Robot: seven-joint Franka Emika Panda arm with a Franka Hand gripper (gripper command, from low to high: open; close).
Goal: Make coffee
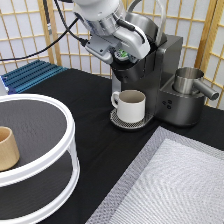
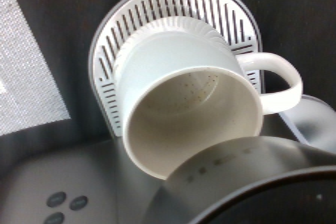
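Observation:
My gripper (image 1: 121, 56) is over the open top of the dark grey coffee machine (image 1: 167, 65), at the exterior view's top centre. It is shut on the coffee pod (image 1: 121, 53), of which only the green-and-white foil top shows between the fingers. A white handled mug (image 1: 131, 105) stands below on the machine's round drip tray (image 1: 116, 120). The wrist view looks straight down into the empty mug (image 2: 187, 105) on the slotted drip tray (image 2: 109, 85), with the machine's dark rim (image 2: 255, 185) in front.
A white round two-tier shelf (image 1: 72, 145) fills the exterior view's left, with a tan wooden cup (image 1: 7, 147) on it. A metal pitcher (image 1: 189, 80) sits on the machine's right side. A grey mat (image 1: 170, 185) lies bottom right. A blue rack (image 1: 30, 75) stands at back left.

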